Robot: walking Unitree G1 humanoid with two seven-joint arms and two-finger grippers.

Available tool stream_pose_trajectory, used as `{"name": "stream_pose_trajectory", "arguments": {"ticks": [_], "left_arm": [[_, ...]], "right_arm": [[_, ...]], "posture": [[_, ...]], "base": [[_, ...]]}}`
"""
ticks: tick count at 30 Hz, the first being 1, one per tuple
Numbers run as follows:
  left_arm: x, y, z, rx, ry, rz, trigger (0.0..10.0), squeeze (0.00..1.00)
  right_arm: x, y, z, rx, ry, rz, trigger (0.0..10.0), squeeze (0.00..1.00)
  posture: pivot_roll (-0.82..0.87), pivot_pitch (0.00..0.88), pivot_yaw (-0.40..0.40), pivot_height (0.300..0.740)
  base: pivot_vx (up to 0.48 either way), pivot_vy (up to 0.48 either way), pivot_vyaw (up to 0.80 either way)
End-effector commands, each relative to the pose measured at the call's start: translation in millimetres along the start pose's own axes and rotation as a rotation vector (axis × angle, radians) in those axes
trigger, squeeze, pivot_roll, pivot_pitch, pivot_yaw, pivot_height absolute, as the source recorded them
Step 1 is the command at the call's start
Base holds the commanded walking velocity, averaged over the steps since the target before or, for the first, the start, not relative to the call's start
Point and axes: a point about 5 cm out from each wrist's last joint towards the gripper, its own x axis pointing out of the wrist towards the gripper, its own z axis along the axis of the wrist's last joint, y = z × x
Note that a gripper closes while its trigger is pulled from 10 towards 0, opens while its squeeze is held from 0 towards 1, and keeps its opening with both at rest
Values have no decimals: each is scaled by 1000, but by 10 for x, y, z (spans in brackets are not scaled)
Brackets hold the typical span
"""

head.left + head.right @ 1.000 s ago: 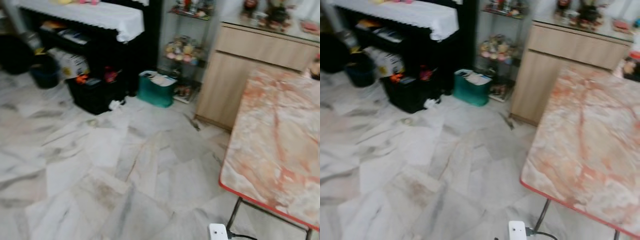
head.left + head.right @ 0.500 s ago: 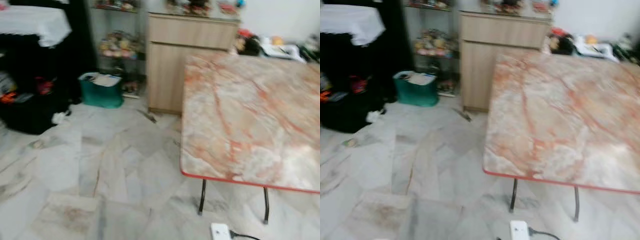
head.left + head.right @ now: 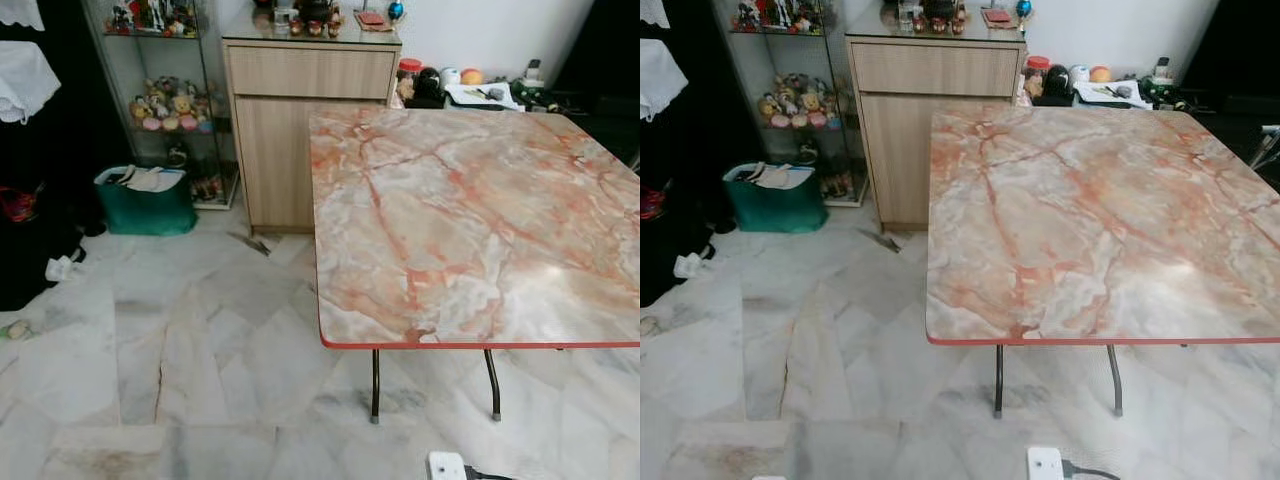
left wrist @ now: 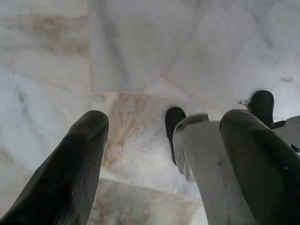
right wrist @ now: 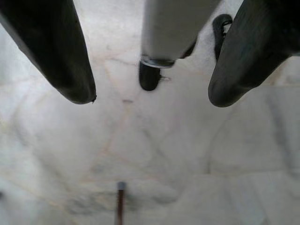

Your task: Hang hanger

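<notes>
Head views: we face a folding table [image 3: 470, 220] with a pink-veined marble-pattern top and a red edge. It fills the scene from 1 o'clock round to 4 o'clock. Two thin dark legs [image 3: 375, 385] show under its near edge. The tabletop is bare over the part we see.

At 12 o'clock a light wooden cabinet [image 3: 300, 120] stands against the wall, touching or just behind the table's far left corner. Small ornaments sit on top of it. At 11 o'clock, just beside the cabinet, is a glass shelf unit [image 3: 165, 100] holding small toy figures. A green bin [image 3: 145, 205] sits on the floor at 10 o'clock, in front of the shelf unit. A white cloth [image 3: 25, 75] hangs at the 10 o'clock edge. Beyond the table, at 1 o'clock, are a red-lidded jar [image 3: 408, 75] and other small clutter, too small to name. A white plug block [image 3: 447, 466] is fixed to the robot at 5 o'clock.

Hanger: we cannot tell where it is, so we record no long axis or pointing direction.

Left gripper [image 4: 166, 117]: hangs over the floor, black fingers [image 4: 79, 159] spread well apart with nothing between them. The robot's own silver leg [image 4: 206, 159] and black foot lie beyond.

Right gripper [image 5: 151, 99]: the same posture, with fingers [image 5: 56, 51] apart and nothing held. A thin dark rod [image 5: 120, 201] meets the floor beyond it. We cannot tell what it is.
</notes>
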Motion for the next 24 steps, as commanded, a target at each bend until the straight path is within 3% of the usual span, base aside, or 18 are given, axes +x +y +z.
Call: {"name": "stream_pose_trajectory", "arguments": {"ticks": [1, 5, 12, 24], "left_arm": [[-363, 483, -834, 111, 252, 3, 10000, 0], [-362, 480, -835, 114, 254, 2, 10000, 0], [-363, 474, -838, 111, 253, 1, 10000, 0], [-363, 476, -839, 107, 255, 1, 10000, 0]], "right_arm": [[-121, -358, -344, 135, 79, -29, 10000, 0], [-133, -390, -370, 135, 88, -34, 10000, 0], [-139, -392, -390, 127, 96, -33, 10000, 0], [-118, -358, -330, 141, 72, -35, 10000, 0]], "posture": [[22, 108, 20, 740], [27, 107, 19, 740], [29, 108, 15, 740], [29, 106, 17, 740]], "base": [[0, -480, 0], [0, -480, 0], [0, -480, -771], [0, -480, 0]]}}
